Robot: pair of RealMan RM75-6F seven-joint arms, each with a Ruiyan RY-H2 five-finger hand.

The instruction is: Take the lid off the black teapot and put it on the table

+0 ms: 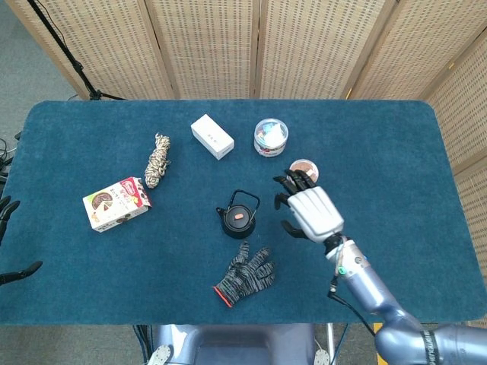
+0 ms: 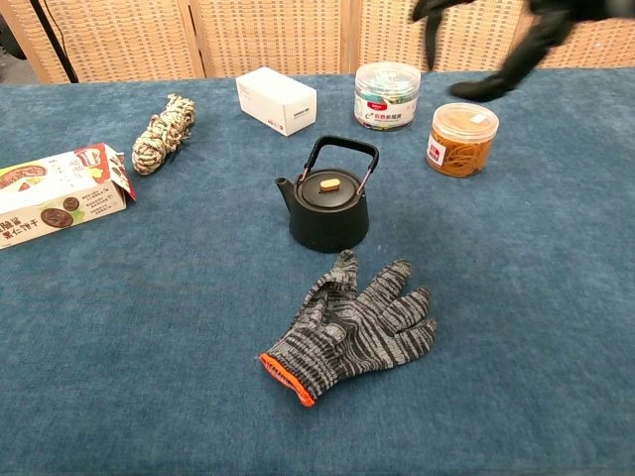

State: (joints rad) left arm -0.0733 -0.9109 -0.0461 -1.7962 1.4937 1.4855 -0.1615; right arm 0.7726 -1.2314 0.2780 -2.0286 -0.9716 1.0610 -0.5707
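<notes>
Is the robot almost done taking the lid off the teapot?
Not yet. The lid sits on the black teapot, so nothing is done. The right hand hangs open beside the pot, touching nothing. The left hand waits at the table edge. Lifting the lid and setting it on the table remain.
</notes>
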